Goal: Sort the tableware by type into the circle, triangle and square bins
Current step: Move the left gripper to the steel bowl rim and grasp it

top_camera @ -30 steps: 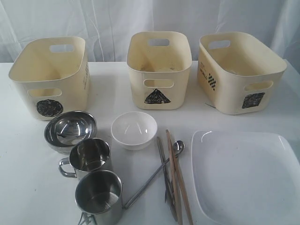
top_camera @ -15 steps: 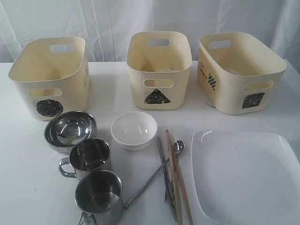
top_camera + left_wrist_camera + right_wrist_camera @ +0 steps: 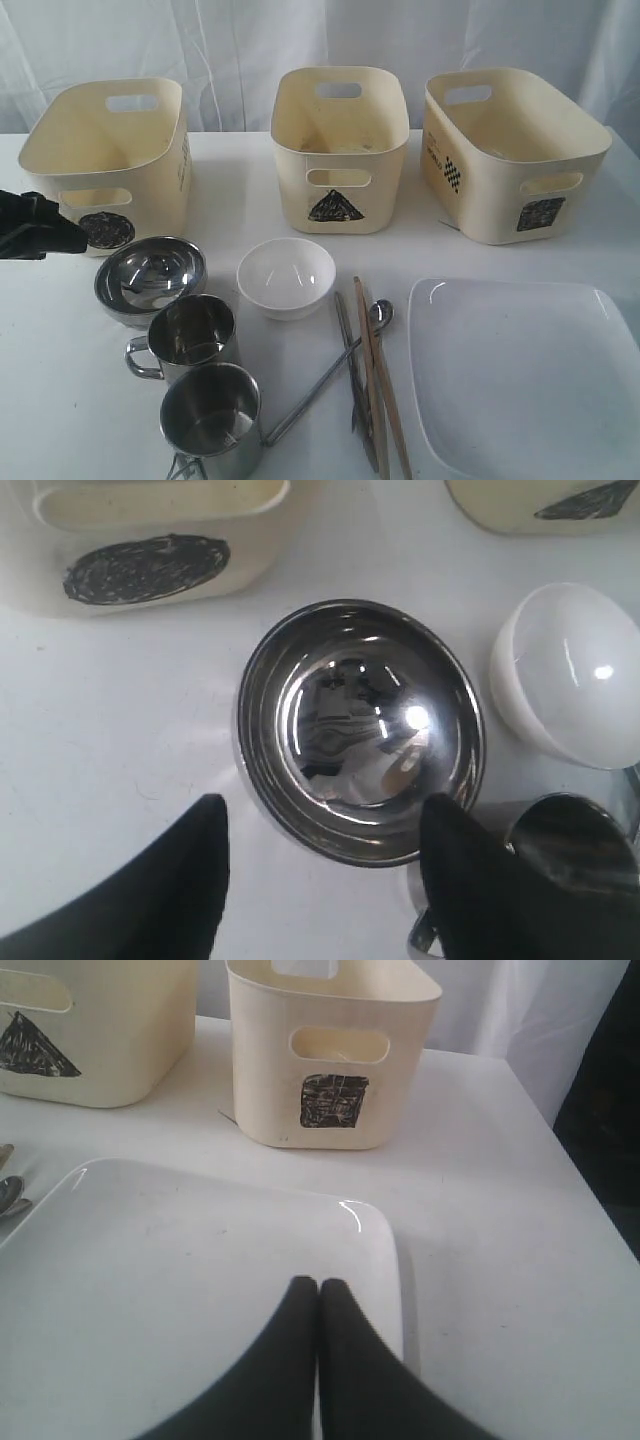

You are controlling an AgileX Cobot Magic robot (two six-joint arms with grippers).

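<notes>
Tableware along the 6 o'clock edge lies as it did a second ago: two steel handled mugs (image 3: 190, 335) (image 3: 212, 412) at 7 o'clock, the wooden chopsticks (image 3: 382, 385) and metal spoon (image 3: 380, 314) crossed with other thin cutlery at 6, and the large white square plate (image 3: 530, 380) at 4 o'clock. The right gripper (image 3: 319, 1285) hangs over that plate with its fingers pressed together, empty. One row back, the small white bowl (image 3: 286, 275) sits near the centre with the shiny steel bowl (image 3: 150, 275) beside it at 9 o'clock, and the change is here. The left gripper (image 3: 62, 232), absent from the exterior view a moment ago, has come in from the 9 o'clock edge, and its jaws have sprung wide, holding nothing. The wrist view shows its fingers (image 3: 190, 880) still short of the steel bowl, high above the table and clear of its rim. Farthest off, the circle bin (image 3: 105, 165) at 10 o'clock, the triangle bin (image 3: 338, 150) at 12 and the square bin (image 3: 510, 150) at 2 show no tableware inside. Sorting has apparently only begun, with the steel bowl the likely first pick and the circle bin close behind it.
</notes>
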